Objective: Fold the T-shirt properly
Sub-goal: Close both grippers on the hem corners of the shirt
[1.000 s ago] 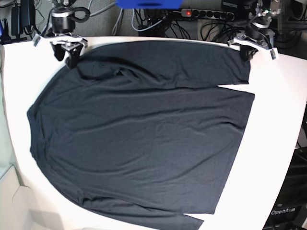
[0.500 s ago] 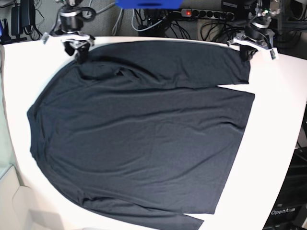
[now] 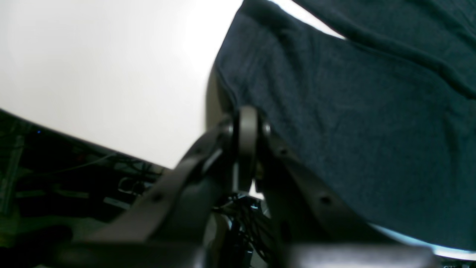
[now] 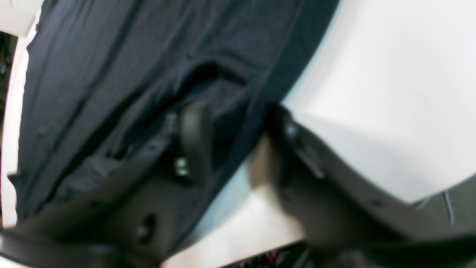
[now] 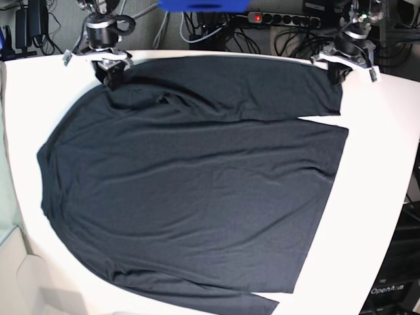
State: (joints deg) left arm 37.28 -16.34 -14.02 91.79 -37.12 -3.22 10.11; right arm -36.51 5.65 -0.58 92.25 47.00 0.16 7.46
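The T-shirt (image 5: 197, 184) lies spread on the white tabletop (image 5: 387, 164). The left gripper (image 3: 245, 149) has its jaws clenched on the sleeve's edge. The right gripper (image 4: 234, 145) straddles the fabric edge, jaws apart.

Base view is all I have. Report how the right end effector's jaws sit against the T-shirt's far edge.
Observer: In the right wrist view the right end effector is open and straddles the edge of the T-shirt. One finger is over cloth, the other over bare table.
Operator: Now the left one. State it.
Observer: The left wrist view shows the left end effector shut, with its tips at the T-shirt's edge.
Operator: Confirm that cloth is pinched.
Observer: I cannot confirm it. The blurred tips meet right where the fabric edge arrives, and no cloth shows between them.
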